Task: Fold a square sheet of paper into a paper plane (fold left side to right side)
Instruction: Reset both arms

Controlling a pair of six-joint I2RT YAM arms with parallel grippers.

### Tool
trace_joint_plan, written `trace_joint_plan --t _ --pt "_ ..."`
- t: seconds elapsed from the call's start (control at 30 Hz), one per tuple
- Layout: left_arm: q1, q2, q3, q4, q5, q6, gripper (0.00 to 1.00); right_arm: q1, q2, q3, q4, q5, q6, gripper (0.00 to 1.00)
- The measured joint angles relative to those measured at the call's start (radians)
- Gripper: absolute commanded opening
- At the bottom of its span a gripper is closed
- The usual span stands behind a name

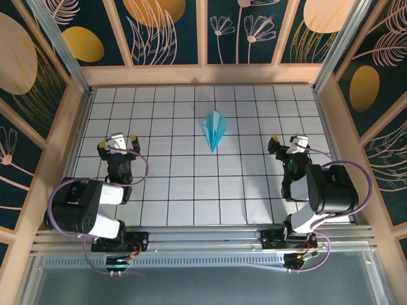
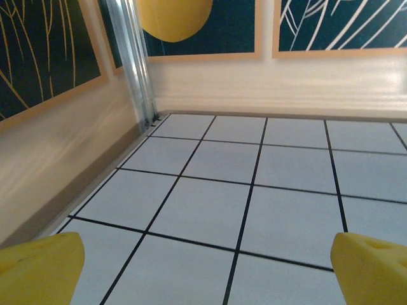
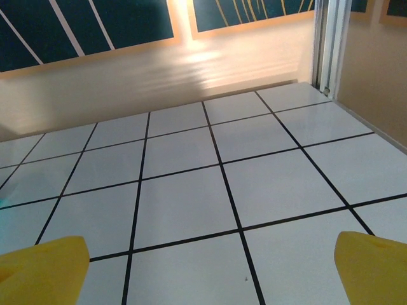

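The left jaws stand spread as wide as they go and grip nothing. In the left wrist view their yellow pads (image 2: 39, 270) sit at the two lower corners, with bare white tiles of the worktop (image 2: 254, 210) between them. The jaws point toward the far edge, low over the tiles near the left edge. Behind them the left arm (image 1: 89, 206) is folded back on itself: its black forearm runs from the wrist toward the near edge, and its white-and-black elbow rests by the near left corner above the base. A purple cable (image 1: 145, 166) loops beside it.

The right jaws are just as wide apart and also empty. In the right wrist view their yellow tips (image 3: 372, 267) frame open tiles and the far right corner of the worktop. They too face the far edge, close to the right edge. The right arm (image 1: 327, 187) is bent behind them, its bulky black joint over the near right corner.

The paper plane (image 1: 214, 130) lies flat on the worktop between the two arms, well apart from both. It is about midway between the left and right edges, nearer the far edge than the near one. Its sharp point is toward the near edge and its wider end toward the far edge.
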Motion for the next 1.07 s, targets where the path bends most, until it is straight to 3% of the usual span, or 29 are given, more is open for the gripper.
trace_joint_plan --t 0.2,0.37,1.07 --pt "0.069 0.063 -0.016 0.053 0.077 -0.051 0.99 0.054 0.005 -0.037 0.071 0.070 -0.033 0.99" --pt "0.079 0.063 -0.002 0.044 0.119 -0.068 0.99 -0.009 0.005 -0.006 0.037 0.067 -0.010 0.99" --pt "0.079 0.063 -0.002 0.044 0.129 -0.076 0.99 0.020 0.005 -0.004 0.020 0.066 -0.014 0.99"
